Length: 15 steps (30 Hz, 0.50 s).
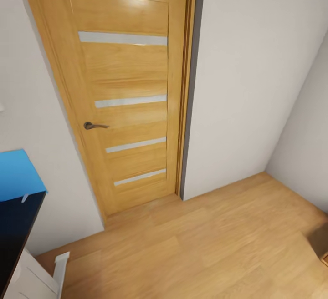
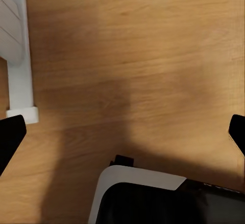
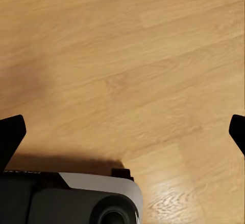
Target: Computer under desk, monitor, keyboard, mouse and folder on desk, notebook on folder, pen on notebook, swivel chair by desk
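A corner of the desk (image 1: pixel 16 208) shows at the left edge of the head view, with its bright-blue panel (image 1: pixel 18 174) above a black surface. The computer, monitor, keyboard, mouse, folder, notebook, pen and swivel chair are out of view. My left gripper (image 2: pixel 122 132) hangs open over bare wood floor, its black fingertips (image 2: pixel 10 137) wide apart with nothing between them. My right gripper (image 3: pixel 122 132) is open too, above the same kind of floor, also holding nothing.
A shut light-wood door (image 1: pixel 127 89) with a metal handle (image 1: pixel 93 126) stands ahead between white walls. A white furniture piece (image 1: pixel 34 276) sits at the lower left, and its white leg (image 2: pixel 20 55) appears near my left gripper. A brown corner (image 1: pixel 321 244) pokes in at the right.
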Tool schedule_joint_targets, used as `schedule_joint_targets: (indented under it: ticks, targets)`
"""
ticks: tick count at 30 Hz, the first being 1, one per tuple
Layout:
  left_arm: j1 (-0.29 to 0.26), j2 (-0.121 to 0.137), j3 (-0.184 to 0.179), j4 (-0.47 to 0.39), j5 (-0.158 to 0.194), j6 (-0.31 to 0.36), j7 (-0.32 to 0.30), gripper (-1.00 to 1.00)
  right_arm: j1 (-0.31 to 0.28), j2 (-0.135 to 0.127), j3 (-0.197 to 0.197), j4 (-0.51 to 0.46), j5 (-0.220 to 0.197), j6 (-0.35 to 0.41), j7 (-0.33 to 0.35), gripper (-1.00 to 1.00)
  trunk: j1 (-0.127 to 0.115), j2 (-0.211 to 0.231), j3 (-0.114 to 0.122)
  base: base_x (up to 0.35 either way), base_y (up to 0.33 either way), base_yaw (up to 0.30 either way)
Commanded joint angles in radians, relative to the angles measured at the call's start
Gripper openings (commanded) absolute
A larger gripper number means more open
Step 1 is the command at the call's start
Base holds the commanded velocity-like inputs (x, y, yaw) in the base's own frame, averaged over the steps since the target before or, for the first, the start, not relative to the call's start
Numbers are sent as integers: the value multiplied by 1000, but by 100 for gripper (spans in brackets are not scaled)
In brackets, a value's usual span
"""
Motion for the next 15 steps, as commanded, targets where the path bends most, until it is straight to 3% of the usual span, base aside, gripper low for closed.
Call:
schedule_joint_targets:
  ticks: [1,6,8,15]
  targets:
    - [0,0,-3,-1,9,-1,0,100,0,0,2,0,4,-2,-3,100,1,-1,-1,274,-214,279]
    - [0,-1,-4,-1,9,-2,0,100,0,0,2,0,4,-9,-3,100,1,-1,-1,194,-187,279]
    - [0,0,-4,-1,9,-2,0,100,0,1,2,2,5,-62,-3,100,1,-1,-1,27,-31,279]
    - [0,0,-4,-1,9,-2,0,100,0,1,0,11,32,-106,-8,100,1,-1,-1,9,-10,279]
